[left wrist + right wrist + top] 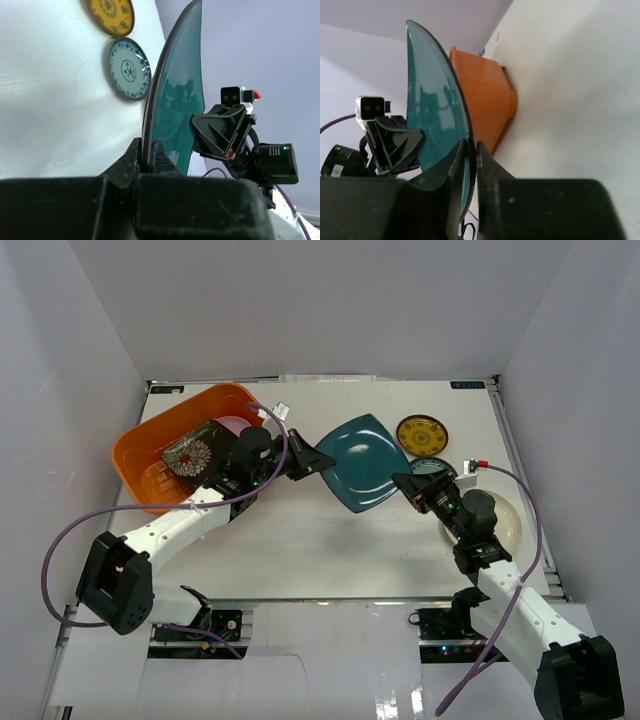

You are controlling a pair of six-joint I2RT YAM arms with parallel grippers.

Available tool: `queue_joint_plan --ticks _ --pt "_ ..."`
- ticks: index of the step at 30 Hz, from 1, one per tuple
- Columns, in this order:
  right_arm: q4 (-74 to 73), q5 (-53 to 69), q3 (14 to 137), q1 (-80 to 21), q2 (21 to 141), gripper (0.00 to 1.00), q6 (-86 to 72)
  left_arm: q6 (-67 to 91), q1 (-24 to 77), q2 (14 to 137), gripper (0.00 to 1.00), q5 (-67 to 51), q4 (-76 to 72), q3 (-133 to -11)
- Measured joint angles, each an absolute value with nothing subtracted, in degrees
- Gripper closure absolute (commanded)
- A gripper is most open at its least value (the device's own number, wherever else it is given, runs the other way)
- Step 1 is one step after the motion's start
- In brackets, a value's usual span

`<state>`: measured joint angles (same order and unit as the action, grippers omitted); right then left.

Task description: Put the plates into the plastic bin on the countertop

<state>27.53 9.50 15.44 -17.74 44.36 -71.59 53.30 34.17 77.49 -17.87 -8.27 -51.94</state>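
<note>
At the far left of the countertop sits the orange bin. A dark square plate with white flowers lies tilted inside it, and a pink plate shows just behind that at the bin's far wall.

My left arm reaches past the bin's near right corner. My left gripper is pinched narrow on the left edge of the teal plate; the left wrist view shows the rim caught between the two fingers. The teal plate hangs over the middle of the countertop, to the right of the bin and apart from it.

My right gripper is opening around the same plate's near right edge, leaving it to my left hand.

Beyond that, at the far right, the small yellow plate lies flat. The blue-patterned plate is just nearer than it, partly hidden by my right wrist. The cream plate lies at the right edge beneath my right arm.
</note>
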Motion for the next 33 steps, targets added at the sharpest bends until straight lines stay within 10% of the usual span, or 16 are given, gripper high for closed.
queue_joint_plan --ticks 7,11,33 --pt "25.08 13.89 18.61 -18.02 42.11 0.19 -67.13 51.24 34.61 74.59 1.0 -14.98 -4.27 -53.06" --pt "21.04 16.95 21.15 -18.06 40.27 0.02 -63.48 50.81 32.8 74.54 1.0 -13.32 1.15 -56.38" --pt "-0.08 19.2 22.57 -18.06 26.63 0.02 -45.12 47.31 -21.5 70.26 1.0 -23.24 16.47 -56.93"
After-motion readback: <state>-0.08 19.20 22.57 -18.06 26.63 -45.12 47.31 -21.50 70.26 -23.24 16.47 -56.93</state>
